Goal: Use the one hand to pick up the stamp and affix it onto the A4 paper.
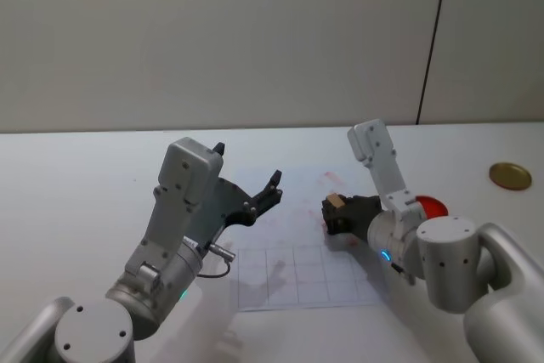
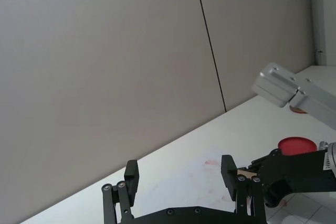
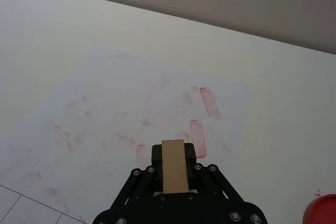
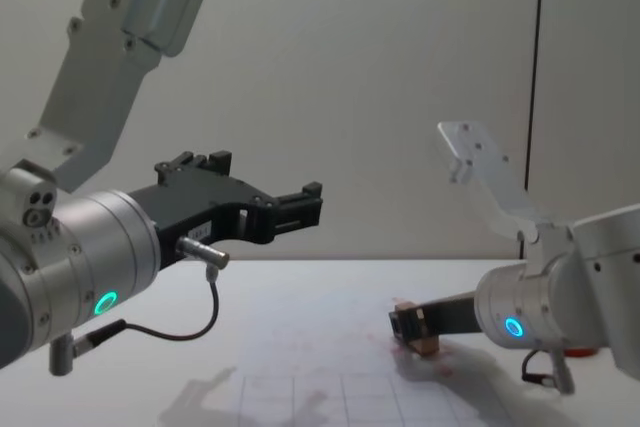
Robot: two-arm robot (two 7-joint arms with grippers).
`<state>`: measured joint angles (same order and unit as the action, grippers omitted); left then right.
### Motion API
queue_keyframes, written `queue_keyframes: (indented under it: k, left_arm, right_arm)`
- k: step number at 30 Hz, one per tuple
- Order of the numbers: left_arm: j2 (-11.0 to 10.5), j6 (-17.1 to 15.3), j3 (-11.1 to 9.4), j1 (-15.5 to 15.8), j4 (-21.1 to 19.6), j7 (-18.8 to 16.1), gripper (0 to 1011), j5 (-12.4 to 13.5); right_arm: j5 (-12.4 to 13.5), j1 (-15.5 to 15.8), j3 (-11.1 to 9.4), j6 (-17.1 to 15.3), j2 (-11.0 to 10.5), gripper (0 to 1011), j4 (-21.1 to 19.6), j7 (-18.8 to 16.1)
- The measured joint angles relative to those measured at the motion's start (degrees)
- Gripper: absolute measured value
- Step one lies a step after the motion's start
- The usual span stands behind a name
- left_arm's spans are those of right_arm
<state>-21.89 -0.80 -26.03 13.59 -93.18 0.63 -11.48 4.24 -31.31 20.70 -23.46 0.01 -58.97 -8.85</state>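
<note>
Where the stamp (image 1: 337, 201) sits: clamped in the right gripper (image 1: 333, 210), over the A4 paper (image 1: 297, 269) at about 1 o'clock from the sheet's middle.
Stamp, hidden parts: in the right wrist view one long tan side (image 3: 174, 165) shows between the black fingers, and the printing face is out of sight.
Stamp height: in the chest view its lower end (image 4: 427, 344) is down at the sheet, though contact cannot be told.
Right gripper jaws: closed on the stamp, one finger on each side.
Paper: faint grid lines at the 6 o'clock end, red marks scattered over the far half (image 3: 121, 103).
Writing: the marks beside the stamp are rectangular frames with characters too fine to read.
Left gripper (image 1: 247, 165): raised at 9 o'clock from the stamp, jaws wide apart, nothing between them.
Label on the left gripper: a small white tag in the chest view, unreadable.
Ink pad (image 1: 429, 206): red, at 3 o'clock from the stamp, mostly hidden behind the right arm.
Brass disc (image 1: 510, 176): on the table (image 1: 85, 184), at 2 o'clock from the pad.
</note>
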Motion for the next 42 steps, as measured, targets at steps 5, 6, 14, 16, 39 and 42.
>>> queue_keyframes:
  k: [5,6,14,16,39,42]
  left_arm:
    - [0.0,0.0,0.0,0.0,0.0,0.0,993,0.0]
    - [0.0,0.0,0.0,0.0,0.0,0.0,993,0.0]
    - [0.0,0.0,0.0,0.0,0.0,0.0,993,0.0]
    - [0.0,0.0,0.0,0.0,0.0,0.0,993,0.0]
    - [0.0,0.0,0.0,0.0,0.0,0.0,993,0.0]
    - [0.0,0.0,0.0,0.0,0.0,0.0,993,0.0]
  right_arm:
    - [0.39,0.93,-0.07,-0.46,-0.4,218,-3.65,-0.07]
    - [0.57,1.12,-0.19,-0.43,-0.54,218,-5.1,-0.06]
    - [1.55,2.18,-1.08,-0.3,-1.44,218,-13.15,0.64]
    - [1.91,2.45,-1.42,-0.65,-1.74,218,-15.37,1.06]
    - [5.78,7.73,-6.74,-4.25,-7.18,218,-25.27,7.48]
    - [6.16,8.18,-7.38,-4.43,-7.82,218,-24.87,7.83]
